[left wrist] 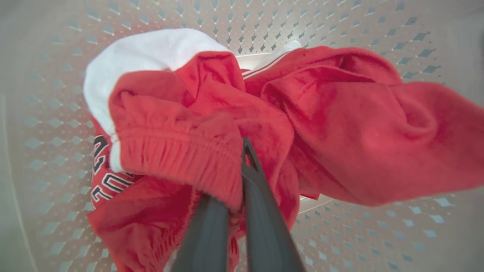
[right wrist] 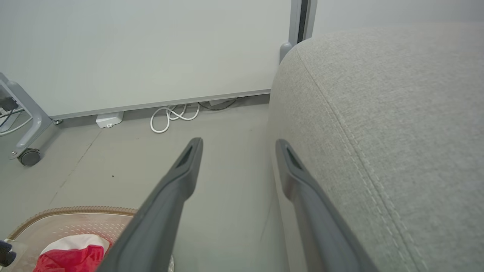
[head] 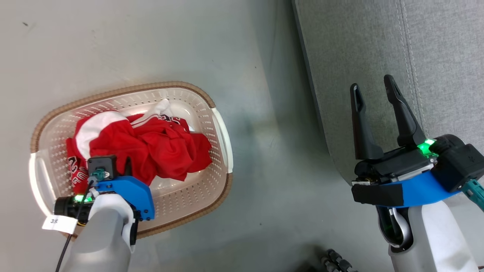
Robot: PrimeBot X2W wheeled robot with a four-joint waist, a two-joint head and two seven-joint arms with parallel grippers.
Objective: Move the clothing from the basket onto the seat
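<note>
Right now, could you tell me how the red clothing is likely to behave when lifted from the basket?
The clothing will probably hang floppy, since it lies crumpled in deep folds. It looks thin, so likely light. The left end effector is shut on one gathered edge, so the rest may trail and snag on the basket rim.

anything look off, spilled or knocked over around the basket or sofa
Nothing stands out: the clothing is crumpled but all inside the basket, which sits upright on the floor beside the seat.
</note>
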